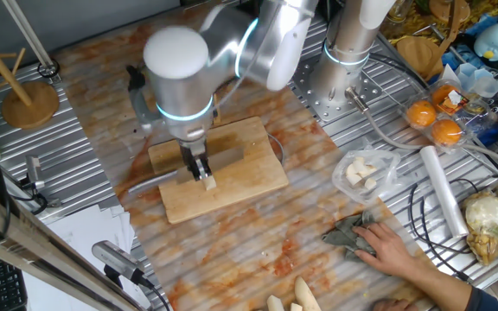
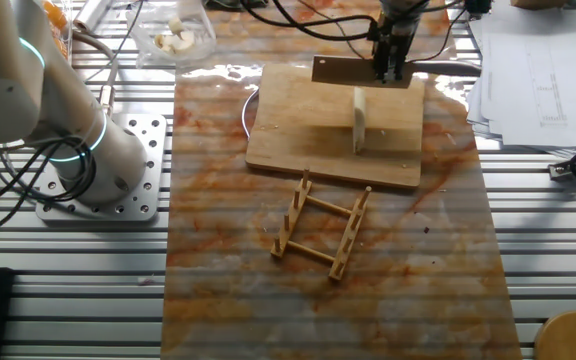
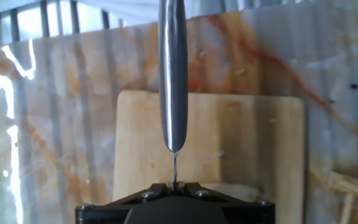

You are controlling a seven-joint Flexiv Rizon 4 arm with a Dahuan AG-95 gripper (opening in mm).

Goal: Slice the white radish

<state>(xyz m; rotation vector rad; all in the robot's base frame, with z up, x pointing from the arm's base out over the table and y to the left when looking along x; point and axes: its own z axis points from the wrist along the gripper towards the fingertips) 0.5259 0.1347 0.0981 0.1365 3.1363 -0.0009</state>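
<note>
Other fixed view: gripper (image 2: 390,72) clamps knife (image 2: 363,70) over cutting board (image 2: 298,135); white radish (image 2: 359,120) lies on board beneath blade. Slicing step; next, press blade straight down.

1. This is a robot lab, not a home kitchen.
2. The table (image 2: 88,262) is made of grooved metal bars, with a marble-look sheet (image 2: 388,280) laid on top.
3. The arm's round base (image 2: 108,165) is bolted to a metal plate, far from the end effector (image 2: 390,62).
4. Black cables (image 1: 426,216) trail around, and printed papers (image 2: 538,70) lie just beside the end effector.
</note>
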